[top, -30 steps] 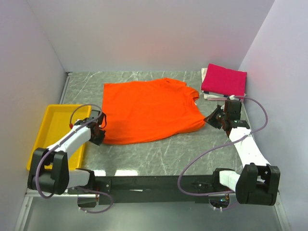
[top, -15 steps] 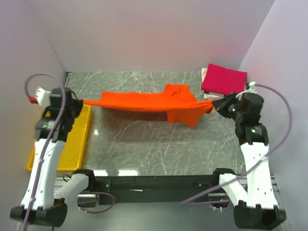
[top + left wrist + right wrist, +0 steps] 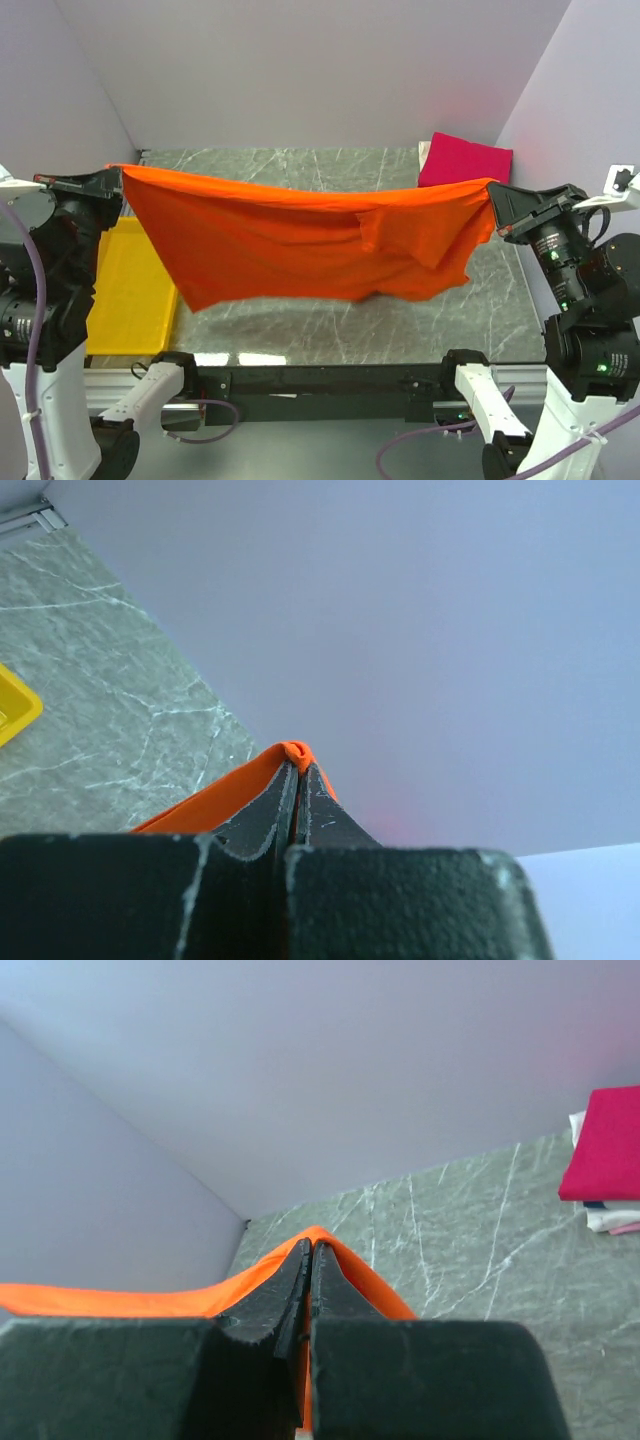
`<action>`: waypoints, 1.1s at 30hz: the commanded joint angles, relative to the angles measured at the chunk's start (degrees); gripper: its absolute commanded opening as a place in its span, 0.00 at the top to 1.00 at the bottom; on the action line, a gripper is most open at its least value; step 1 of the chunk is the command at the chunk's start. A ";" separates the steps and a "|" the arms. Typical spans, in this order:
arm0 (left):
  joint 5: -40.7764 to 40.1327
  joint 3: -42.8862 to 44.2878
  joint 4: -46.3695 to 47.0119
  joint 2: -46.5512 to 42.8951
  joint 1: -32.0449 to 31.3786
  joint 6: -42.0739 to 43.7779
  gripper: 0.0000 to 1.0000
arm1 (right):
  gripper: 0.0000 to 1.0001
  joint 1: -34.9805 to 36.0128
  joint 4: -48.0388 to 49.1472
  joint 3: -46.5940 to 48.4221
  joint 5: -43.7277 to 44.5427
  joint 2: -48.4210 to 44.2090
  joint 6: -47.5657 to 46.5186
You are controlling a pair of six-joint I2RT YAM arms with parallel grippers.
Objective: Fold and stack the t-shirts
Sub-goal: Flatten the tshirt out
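Observation:
The orange t-shirt (image 3: 300, 240) hangs in the air, stretched wide between both grippers above the table. My left gripper (image 3: 117, 177) is shut on its left corner; the cloth (image 3: 230, 790) bunches at the fingertips in the left wrist view. My right gripper (image 3: 492, 192) is shut on its right corner, and orange cloth (image 3: 150, 1300) drapes round the closed fingers in the right wrist view. The magenta-pink t-shirt (image 3: 466, 160) lies folded at the back right on a small pile; it also shows in the right wrist view (image 3: 605, 1145).
A yellow plastic tray (image 3: 125, 290) sits at the left of the marble table (image 3: 330, 320). White walls close in the back and both sides. White folded cloth (image 3: 610, 1218) lies under the pink shirt.
Both arms have risen high and spread apart, lifting the orange t-shirt off the table from flat to hanging stretched between the two grippers.

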 commanded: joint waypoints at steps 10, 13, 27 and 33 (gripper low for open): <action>5.94 -3.13 18.34 19.38 0.40 3.22 0.99 | 1.00 -0.23 20.56 -4.02 -6.26 21.72 2.01; 7.70 2.37 22.75 28.27 1.54 4.54 0.99 | 1.00 -0.15 25.85 1.85 -8.11 30.67 2.01; 18.60 26.61 25.84 46.93 9.19 6.30 0.99 | 1.00 -0.06 20.75 33.22 -6.18 52.80 2.63; 21.15 3.33 30.39 39.83 9.37 4.73 1.00 | 1.00 -0.06 28.31 3.70 -6.18 45.32 4.65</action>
